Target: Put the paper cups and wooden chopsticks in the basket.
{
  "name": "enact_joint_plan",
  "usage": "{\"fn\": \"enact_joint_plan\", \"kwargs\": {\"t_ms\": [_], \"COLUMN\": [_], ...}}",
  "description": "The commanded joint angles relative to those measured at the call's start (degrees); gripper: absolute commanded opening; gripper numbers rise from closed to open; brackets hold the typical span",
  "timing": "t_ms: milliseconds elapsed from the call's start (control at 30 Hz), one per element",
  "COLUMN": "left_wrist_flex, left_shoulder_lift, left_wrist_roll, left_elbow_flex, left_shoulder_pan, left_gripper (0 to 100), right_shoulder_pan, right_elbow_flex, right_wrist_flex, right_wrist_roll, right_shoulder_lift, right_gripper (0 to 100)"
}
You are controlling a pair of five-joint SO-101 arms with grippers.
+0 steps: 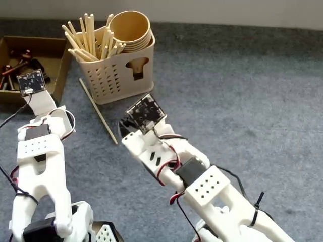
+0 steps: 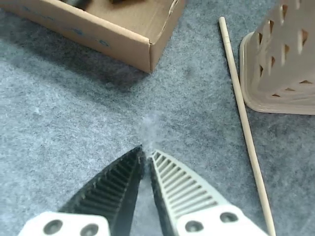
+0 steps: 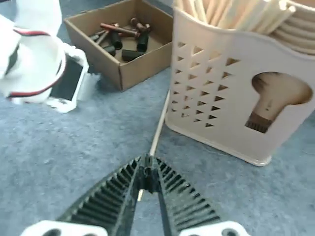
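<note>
Brown box first, then our left gripper with fingers together, then one chopstick lying beside the basket; our right gripper, fingers together over its end, should open and pinch it gently.

Basket and box hem the chopstick; carpet beyond seems open.

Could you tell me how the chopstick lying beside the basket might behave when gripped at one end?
The chopstick is thin, straight wood, so probably stiff and light. With the right gripper closed at its end, it may pivot or slip. It looks round, so could roll.
</note>
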Motion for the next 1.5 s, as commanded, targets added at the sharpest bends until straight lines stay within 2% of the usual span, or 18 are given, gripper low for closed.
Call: {"fn": "enact_joint_plan", "kwargs": {"t_ms": [0,200,467,667,833,1100,1167,1267,1467], "left_wrist_flex": [-0.97,-0.97,-0.88,-0.88,-0.88,-0.88,-0.88,-0.88,-0.88], "left_shoulder_lift": [-1.63,-2.07,-2.07,-2.07,-2.07,-2.07,-2.07,-2.07,-2.07], "left_wrist_roll": [-0.09,0.0,0.0,0.0,0.0,0.0,0.0,0.0,0.0], "left_elbow_flex": [-0.4,-0.31,-0.31,-0.31,-0.31,-0.31,-0.22,-0.22,-0.22], "left_shoulder_pan": [-0.84,-1.71,-1.54,-1.36,-1.27,-1.27,-1.27,-1.27,-1.27], "left_gripper": [0,0,0,0,0,0,0,0,0], "right_shoulder_pan": [-4.35,-5.58,-5.58,-5.58,-5.67,-5.58,-5.58,-5.58,-3.56], "right_elbow_flex": [0.04,-0.75,-5.85,-5.85,-6.81,-14.02,-15.25,-17.36,-19.91], "right_wrist_flex": [1.63,1.63,-8.04,-19.21,-24.57,-20.44,-18.15,-14.46,-2.68], "right_wrist_roll": [0.44,-5.63,-5.98,-5.8,-5.8,-5.89,-5.8,-5.63,-5.63], "right_shoulder_lift": [-0.04,12.97,29.85,37.14,41.36,50.95,52.0,52.62,52.35], "right_gripper": [2.8,12.2,12.2,12.2,12.2,12.0,8.6,0.0,0.5]}}
